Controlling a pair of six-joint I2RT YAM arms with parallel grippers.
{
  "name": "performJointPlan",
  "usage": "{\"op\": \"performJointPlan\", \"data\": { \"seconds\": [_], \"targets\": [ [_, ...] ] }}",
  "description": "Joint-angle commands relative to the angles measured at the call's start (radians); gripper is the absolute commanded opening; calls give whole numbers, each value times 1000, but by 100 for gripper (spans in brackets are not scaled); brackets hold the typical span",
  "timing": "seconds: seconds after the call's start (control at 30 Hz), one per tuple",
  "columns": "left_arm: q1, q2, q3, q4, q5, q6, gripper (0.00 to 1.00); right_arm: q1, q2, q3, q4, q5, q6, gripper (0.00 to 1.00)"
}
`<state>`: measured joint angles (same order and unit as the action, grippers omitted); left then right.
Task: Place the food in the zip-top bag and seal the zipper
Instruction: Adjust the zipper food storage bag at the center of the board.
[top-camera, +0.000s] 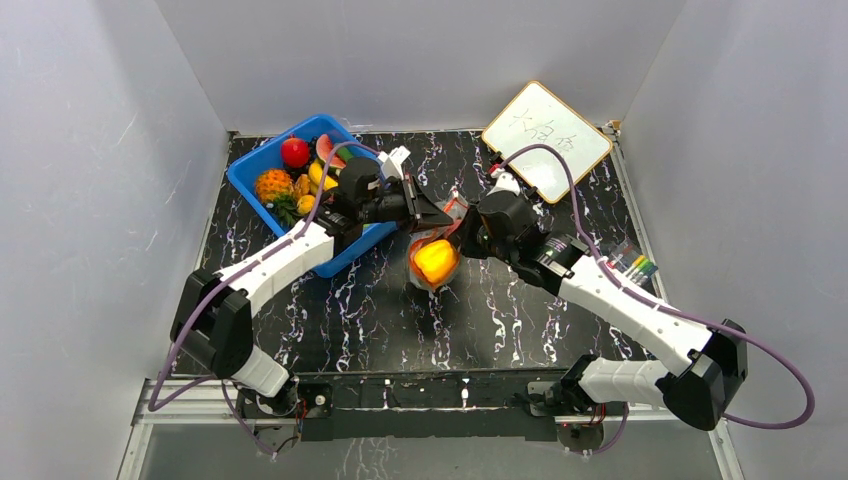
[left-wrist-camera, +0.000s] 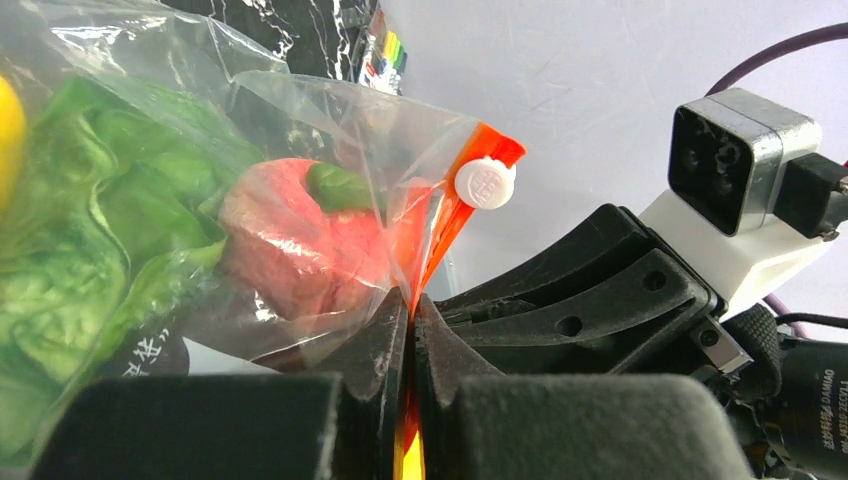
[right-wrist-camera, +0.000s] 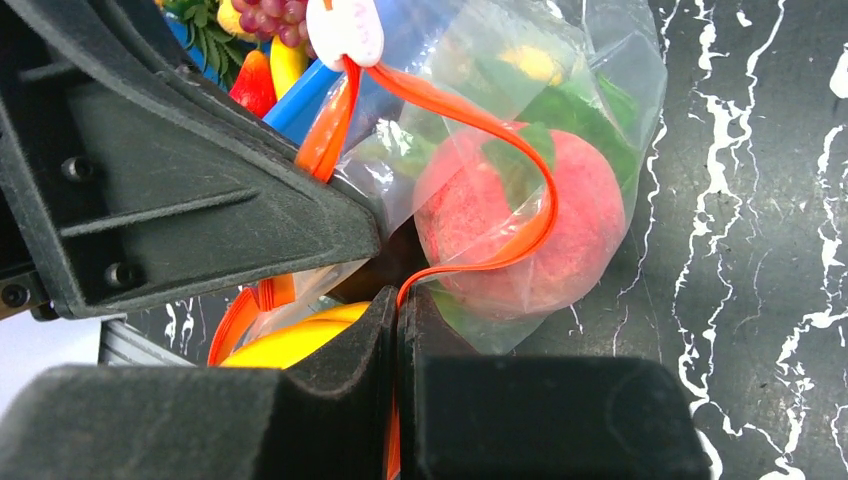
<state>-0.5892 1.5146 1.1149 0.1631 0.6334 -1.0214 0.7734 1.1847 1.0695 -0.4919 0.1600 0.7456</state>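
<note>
You have the zip-top bag (top-camera: 435, 262) hung between the two arms over the middle of the tabletop, a little toward the far edge. From the top view you cannot tell whether its bottom touches the surface.

The left gripper (left-wrist-camera: 410, 320) is pressed together on the red-orange zipper (left-wrist-camera: 440, 230), just below the white slider (left-wrist-camera: 485, 182). The right gripper (right-wrist-camera: 397, 310) pinches the same strip further along.

Inside the bag lie green lettuce (left-wrist-camera: 80, 230), a red fruit (right-wrist-camera: 520, 220) and a yellow piece (top-camera: 435, 260).

- **Open mouth:** In the right wrist view the strip loops wide around the red fruit, so the mouth looks unsealed. If either pinch slips on the thin, slick strip, the bag would likely sag and tip the food out.
- **Blocked seal:** The red fruit sits right at the mouth. Pressing the tracks together over it would probably leave a gap or push it out.
- **Too much tension:** Pulling the arms apart could tear the soft plastic or drag the strip from the fingers.
- **Crowding:** The left arm reaches over the near right side of the blue bin (top-camera: 243, 178), so a wide swing could shove it. The grippers are also close enough to collide.
</note>
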Motion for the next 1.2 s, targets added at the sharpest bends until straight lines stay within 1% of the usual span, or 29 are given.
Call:
{"op": "performJointPlan", "data": {
  "seconds": [0.0,0.07,0.17,0.33,0.37,0.5,0.63,0.77,0.9,1.0,1.07,1.17],
  "targets": [
    [-21,-5,77,-11,-11,32,0,10,-10,10,113,88,72,0],
    [-21,-5,107,-98,-43,99,0,9,-12,33,33,168,53,0],
    [-21,-21,136,-205,-91,178,0,5,-47,37,-45,258,10,0],
    [-21,-38,151,-244,-113,214,0,-2,-113,49,-117,293,-39,0],
    [-21,-38,150,-241,-106,212,0,-3,-124,51,-114,283,-45,1],
    [-21,-38,143,-238,-93,213,0,-3,-160,69,-129,166,-90,17],
    [-20,-45,138,-221,-75,222,0,-3,-213,84,-201,113,-95,32],
    [-20,-33,165,-237,-45,234,0,-3,-258,101,-247,74,-144,38],
    [-21,-37,166,-226,-28,235,0,-3,-258,109,-270,-33,-188,45],
    [-20,-34,162,-216,-17,228,0,-3,-269,97,-262,-81,-161,49],
    [-20,-34,158,-212,-14,224,0,-2,-273,85,-245,-109,-141,56],
    [-20,-36,152,-206,-16,218,0,-3,-268,70,-239,-130,-109,56]
  ]
}}
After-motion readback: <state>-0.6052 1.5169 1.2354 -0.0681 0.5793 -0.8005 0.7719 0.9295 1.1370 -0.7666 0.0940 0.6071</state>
